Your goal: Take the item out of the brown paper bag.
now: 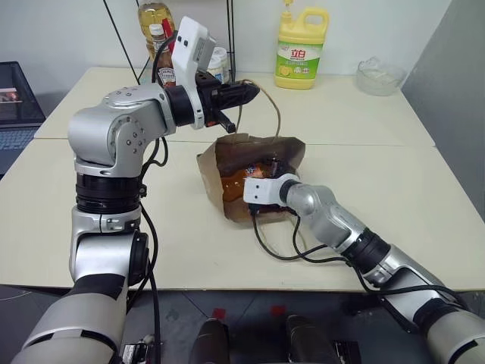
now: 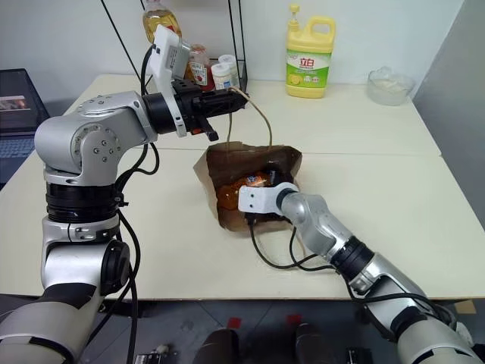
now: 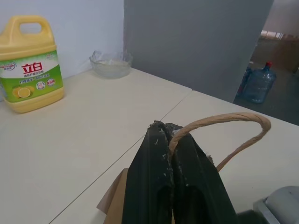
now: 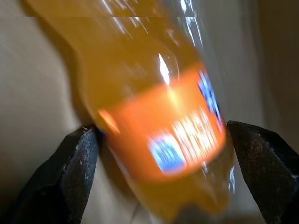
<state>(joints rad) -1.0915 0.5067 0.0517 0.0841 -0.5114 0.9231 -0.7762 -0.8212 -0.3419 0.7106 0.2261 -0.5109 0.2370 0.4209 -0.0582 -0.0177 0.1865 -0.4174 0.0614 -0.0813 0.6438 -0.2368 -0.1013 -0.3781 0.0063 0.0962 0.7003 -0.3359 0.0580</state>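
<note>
Broadly, the scene is a pale cream tabletop made of several tables pushed together, their seams showing as thin lines, set against a white wall with a grey partition at the robot's right. Near the middle of it sits the small brown kraft paper bag, tipped with its mouth open toward the robot. The left gripper is held above the bag, its two black fingers clenched on one thin tan cord loop handle, which arches up from the bag's rim to the fingertips. The right gripper is inside the bag's mouth, its jaws spread wide on either side of the small clear plastic bottle of orange drink, which lies within the bag; one finger looks to be against the bottle's side, the other stands just apart from it, so the bottle is bracketed, not clamped. A black cable loops on the table beside that wrist. At the far edge stand a big yellow detergent jug with a green label and, well apart to its right, a clear glass bowl. A black wire rack at the back holds a red ketchup bottle and other jars. A dark laptop sits off the table's left. Beyond the partition, a blue water jug stands on the floor.
</note>
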